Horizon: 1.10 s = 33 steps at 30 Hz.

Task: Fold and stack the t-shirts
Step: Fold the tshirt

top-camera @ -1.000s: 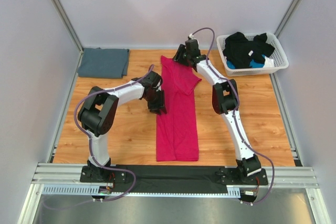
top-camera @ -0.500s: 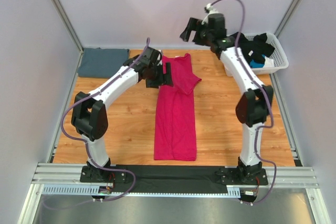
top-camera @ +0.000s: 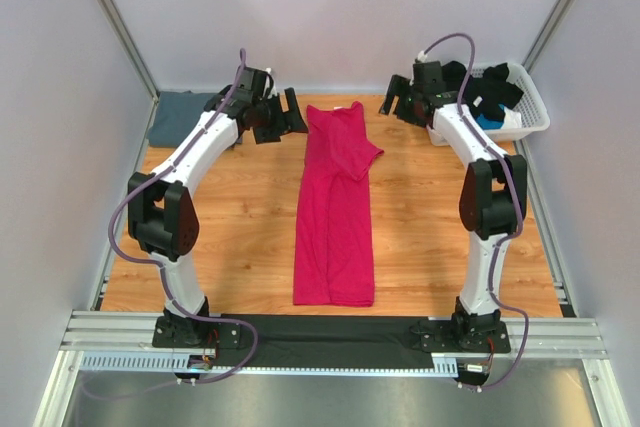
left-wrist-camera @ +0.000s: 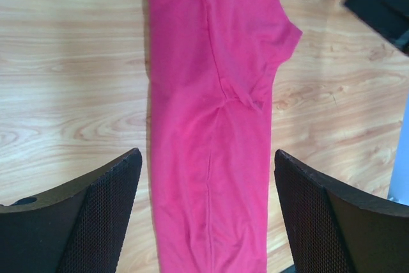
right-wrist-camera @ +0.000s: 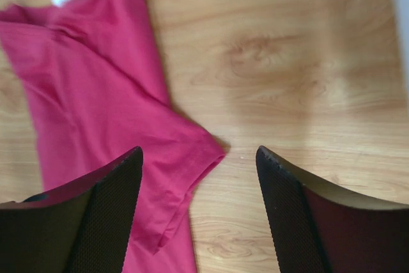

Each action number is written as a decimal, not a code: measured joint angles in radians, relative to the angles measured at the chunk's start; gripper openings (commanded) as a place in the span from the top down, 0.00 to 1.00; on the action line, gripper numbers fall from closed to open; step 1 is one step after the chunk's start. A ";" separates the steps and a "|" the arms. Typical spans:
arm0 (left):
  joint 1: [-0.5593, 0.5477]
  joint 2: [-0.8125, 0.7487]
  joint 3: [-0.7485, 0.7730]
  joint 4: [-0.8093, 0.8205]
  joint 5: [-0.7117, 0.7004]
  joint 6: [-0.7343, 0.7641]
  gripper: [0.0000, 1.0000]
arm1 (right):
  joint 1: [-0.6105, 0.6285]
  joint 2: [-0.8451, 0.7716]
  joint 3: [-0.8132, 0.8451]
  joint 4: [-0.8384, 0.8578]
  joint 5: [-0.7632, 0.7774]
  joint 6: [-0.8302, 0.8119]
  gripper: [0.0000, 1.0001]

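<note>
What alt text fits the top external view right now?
A magenta t-shirt, folded lengthwise into a long strip, lies on the wooden table between two arms; the left fingers and right fingers are open and empty beside its collar end. A folded blue-grey shirt sits back left; a white basket of dark clothes back right.

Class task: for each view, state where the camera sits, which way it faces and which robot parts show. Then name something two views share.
Top view: above and behind the arms, looking down at the table; both arms, left claw and right claw show.
Left wrist: on the left arm, looking down at the pink shirt; its two fingers show.
Right wrist: on the right arm, looking down at the sleeve and wood; its fingers show.
Shared: both wrist views catch that sleeve.
</note>
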State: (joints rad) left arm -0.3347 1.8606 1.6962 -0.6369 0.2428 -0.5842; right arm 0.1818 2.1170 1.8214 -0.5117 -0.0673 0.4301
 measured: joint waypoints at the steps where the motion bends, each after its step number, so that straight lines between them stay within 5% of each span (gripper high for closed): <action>1: -0.002 0.001 -0.002 -0.002 0.006 0.001 0.10 | 0.000 0.032 0.005 -0.014 -0.006 0.010 0.31; 24: -0.019 -0.003 -0.114 -0.027 0.032 0.009 0.11 | 0.028 0.085 -0.086 -0.048 -0.014 0.110 0.60; 31: -0.009 -0.023 -0.134 -0.028 0.037 0.018 0.11 | 0.046 0.103 -0.078 -0.044 -0.007 0.126 1.00; 33: -0.002 -0.035 -0.145 -0.029 0.037 0.019 0.11 | 0.047 0.104 -0.071 -0.045 -0.005 0.127 1.00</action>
State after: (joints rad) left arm -0.3370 1.8256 1.5509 -0.6655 0.2802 -0.5652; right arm 0.2287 2.2211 1.7508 -0.5568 -0.0723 0.5575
